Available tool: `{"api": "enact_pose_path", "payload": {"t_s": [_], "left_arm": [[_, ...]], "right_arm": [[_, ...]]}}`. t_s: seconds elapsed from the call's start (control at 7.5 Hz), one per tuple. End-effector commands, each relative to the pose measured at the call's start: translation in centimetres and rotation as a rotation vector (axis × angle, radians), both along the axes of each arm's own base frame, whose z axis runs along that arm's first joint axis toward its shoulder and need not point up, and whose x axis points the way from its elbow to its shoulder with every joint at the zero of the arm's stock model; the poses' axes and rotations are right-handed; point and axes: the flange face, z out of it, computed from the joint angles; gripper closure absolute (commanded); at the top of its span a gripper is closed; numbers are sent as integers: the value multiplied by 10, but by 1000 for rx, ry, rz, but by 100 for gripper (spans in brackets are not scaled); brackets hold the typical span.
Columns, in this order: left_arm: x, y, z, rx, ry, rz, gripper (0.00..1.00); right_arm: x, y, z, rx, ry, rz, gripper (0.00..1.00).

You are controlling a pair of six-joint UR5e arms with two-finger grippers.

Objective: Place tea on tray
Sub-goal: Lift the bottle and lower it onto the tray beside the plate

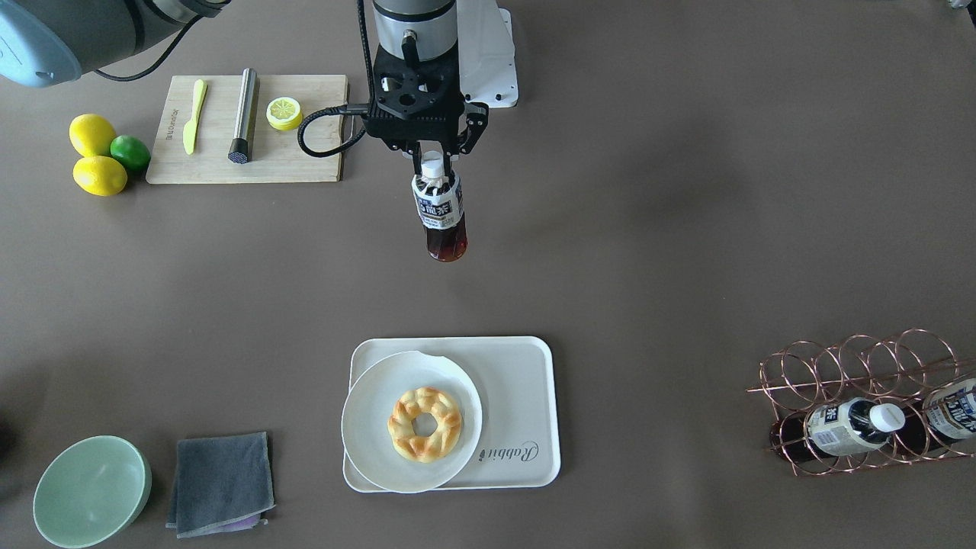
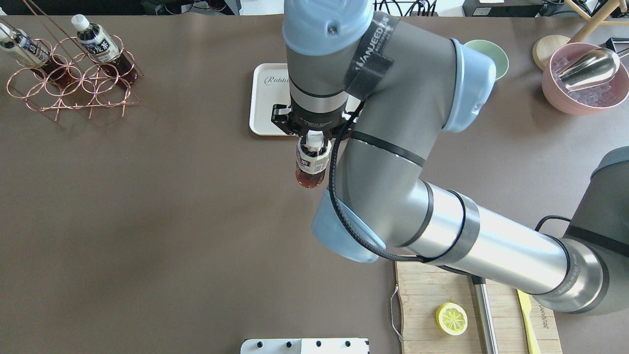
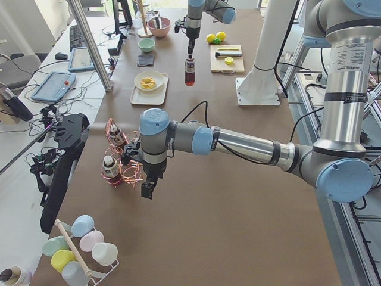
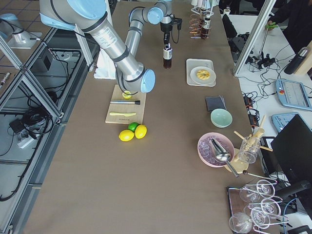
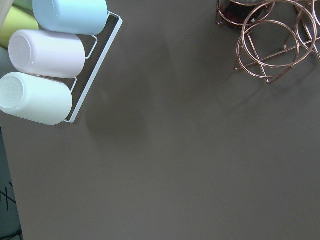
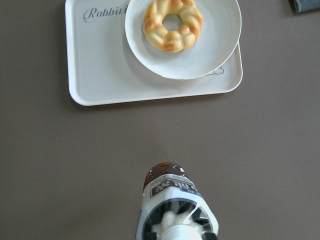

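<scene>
- Right wrist-mounted view: the right gripper point(image 1: 433, 162) is clamped on the white cap and neck of the tea point(image 6: 172, 200). The bottle hangs upright beneath the jaws and appears clear of the table.
- Step in hand, as judged: the carry. The bottle is gripped and lifted but is not yet over the tray point(image 6: 100, 65), which lies ahead of the gripper with bare table between.
- The next move calls for travel forward, biased toward the tray's script side. Then a straight descent until the base rests on bare tray floor, then release.
- Obstruction: a round plate point(image 6: 215, 45) carrying a doughnut point(image 6: 172, 22) fills the tray's other part and overhangs its rim. A tall, narrow bottle set against the plate edge could tip.
- Beside the gripper, toward the robot's right, is a wooden board point(image 1: 305, 164). It is off the travel line.
- Far off to the gripper's other side is a wire rack point(image 1: 854, 366) holding two like bottles.
- The left gripper point(image 3: 147, 189) hangs near that rack. Whether it is spread or closed cannot be told.
</scene>
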Motion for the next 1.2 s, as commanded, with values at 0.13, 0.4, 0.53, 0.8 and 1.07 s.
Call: {"api": "enact_pose_path", "payload": {"t_s": [0.13, 0.4, 0.53, 0.8, 1.07], "left_arm": [[0, -12, 3, 11, 1, 0, 2], [1, -34, 23, 24, 1, 1, 2], [1, -40, 32, 37, 1, 1, 2], [1, -43, 31, 40, 1, 0, 2], [1, -43, 32, 37, 1, 0, 2]], "right_arm": [[-37, -146, -64, -58, 25, 9, 100], [-52, -194, -69, -52, 16, 39, 100], [-63, -214, -68, -34, -2, 48, 100], [-72, -227, -52, -27, 4, 50, 100], [-88, -226, -39, -23, 15, 44, 100]]}}
